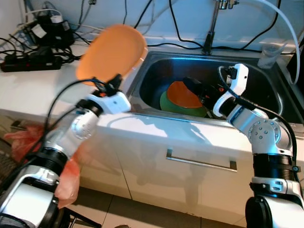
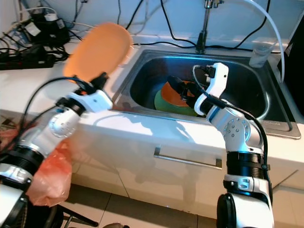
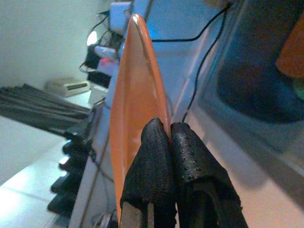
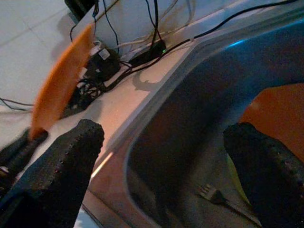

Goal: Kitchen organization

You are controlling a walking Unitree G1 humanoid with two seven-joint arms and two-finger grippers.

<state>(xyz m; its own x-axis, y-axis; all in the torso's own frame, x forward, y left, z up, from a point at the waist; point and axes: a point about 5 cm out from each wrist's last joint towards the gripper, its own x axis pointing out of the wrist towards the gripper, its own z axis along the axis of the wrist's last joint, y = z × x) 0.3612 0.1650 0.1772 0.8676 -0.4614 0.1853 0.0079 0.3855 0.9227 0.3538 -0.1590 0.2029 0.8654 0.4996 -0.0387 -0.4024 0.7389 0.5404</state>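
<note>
Left tool pinching orange plate rim above counter, right tool spread over sink.

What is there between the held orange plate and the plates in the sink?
In the left eye view, the sink rim and dark basin wall separate the held orange plate from the stacked plates.

left gripper lifts an orange plate (jaws pinching its rim) beside the sink.
</note>
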